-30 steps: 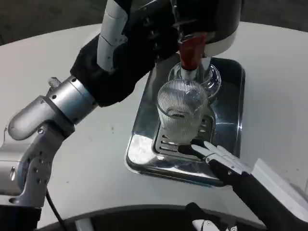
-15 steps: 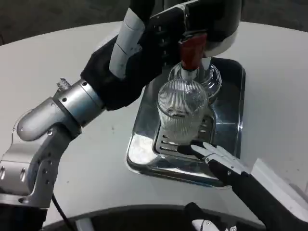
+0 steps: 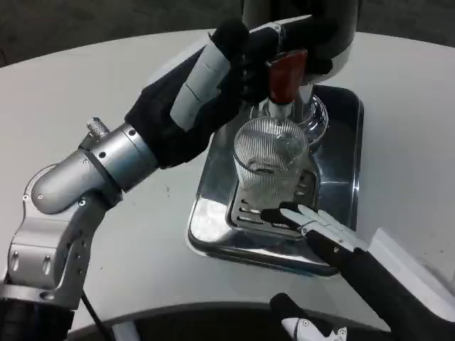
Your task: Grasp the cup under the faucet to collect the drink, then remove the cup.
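A clear ribbed glass cup [image 3: 270, 167] stands upright on the grate of a shiny metal drip tray [image 3: 338, 153], right below the red faucet handle [image 3: 284, 74] of a dark dispenser [image 3: 313, 25]. My left hand [image 3: 231, 60], in a black sleeve with a white back, reaches up against the dispenser beside the red handle; its fingers are hidden, so I cannot tell whether it holds the handle. My right hand [image 3: 320, 231] lies low at the tray's near edge, fingers stretched toward the cup's base and apart from it, holding nothing.
The white round table [image 3: 85, 85] spreads out to the left and right of the tray. A dark edge runs along the bottom of the picture. My left forearm [image 3: 92, 167] crosses the table's left side.
My left arm has swung rightward and down, bringing the hand closer to the red handle. The right hand has not moved. The cup has not moved.
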Controlling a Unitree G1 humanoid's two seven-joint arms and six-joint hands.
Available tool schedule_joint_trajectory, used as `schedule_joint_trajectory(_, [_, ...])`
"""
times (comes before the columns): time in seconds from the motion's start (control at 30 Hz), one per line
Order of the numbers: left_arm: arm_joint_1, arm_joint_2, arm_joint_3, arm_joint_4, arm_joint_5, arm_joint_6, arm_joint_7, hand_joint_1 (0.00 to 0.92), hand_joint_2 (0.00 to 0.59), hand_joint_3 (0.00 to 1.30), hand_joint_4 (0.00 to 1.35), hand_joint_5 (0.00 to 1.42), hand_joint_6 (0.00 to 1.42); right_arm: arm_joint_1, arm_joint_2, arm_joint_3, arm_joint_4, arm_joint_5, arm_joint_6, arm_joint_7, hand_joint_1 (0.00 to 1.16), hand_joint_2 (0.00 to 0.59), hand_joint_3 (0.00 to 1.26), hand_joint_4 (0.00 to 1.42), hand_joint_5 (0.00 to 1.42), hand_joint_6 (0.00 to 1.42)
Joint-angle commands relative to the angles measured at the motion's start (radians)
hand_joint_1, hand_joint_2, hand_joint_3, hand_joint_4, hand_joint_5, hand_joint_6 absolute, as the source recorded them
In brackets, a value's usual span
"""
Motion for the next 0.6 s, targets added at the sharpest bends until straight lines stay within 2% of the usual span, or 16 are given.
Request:
schedule_joint_trajectory(0.03, [0.017,0.012,-0.027,0.017,0.044,-0.043,-0.03,0.0,0.038,0.23,0.08,0.19,0.11,0.004,0.005,0.01,0.008,0.006,0.005,-0.005,0.67,0.452,0.13,0.04,0.0,0.0])
schedule_joint_trajectory(0.6, [0.042,0.045,-0.085,0.031,0.129,-0.165,-0.053,0.0,0.045,0.23,0.07,0.16,0.08,-0.003,0.009,0.021,0.008,-0.004,0.011,-0.008,0.67,0.452,0.14,0.04,0.0,0.0])
